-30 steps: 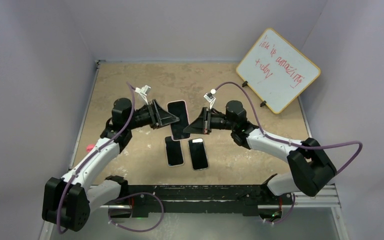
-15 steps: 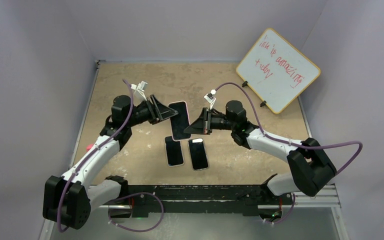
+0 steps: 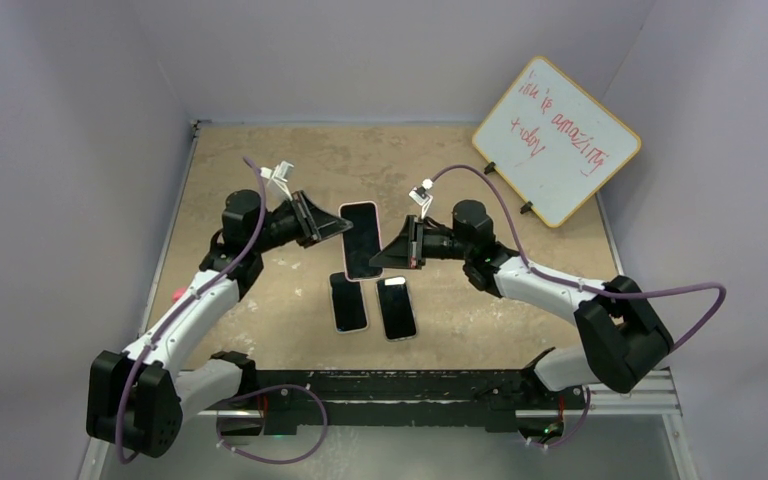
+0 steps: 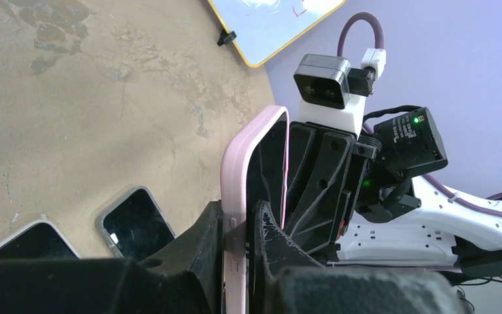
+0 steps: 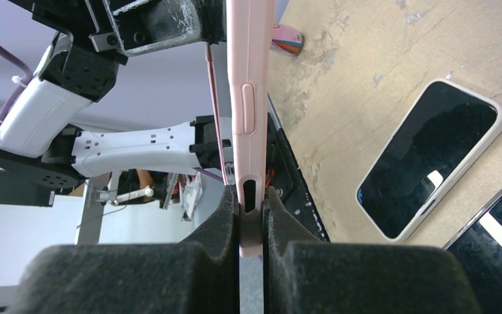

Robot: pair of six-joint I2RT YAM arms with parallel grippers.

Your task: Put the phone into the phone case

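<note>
Holding a dark phone (image 3: 362, 238): pink case (image 4: 236, 190)

Soft, even light, faint shadows; both wrist views blur and darken along their bottom edge.

Pink-cased phone (image 3: 362, 240) — pinched between left gripper (image 3: 344, 226) and right gripper (image 3: 386, 251); nearer, flat on table (image 3: 260, 170) — left phone (image 3: 348, 302), right phone (image 3: 396, 308); whiteboard (image 3: 557, 140) far right.

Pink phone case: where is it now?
The pink phone case is at the centre of the top view, clamped between the left gripper and right gripper, just beyond two phones lying flat.
</note>
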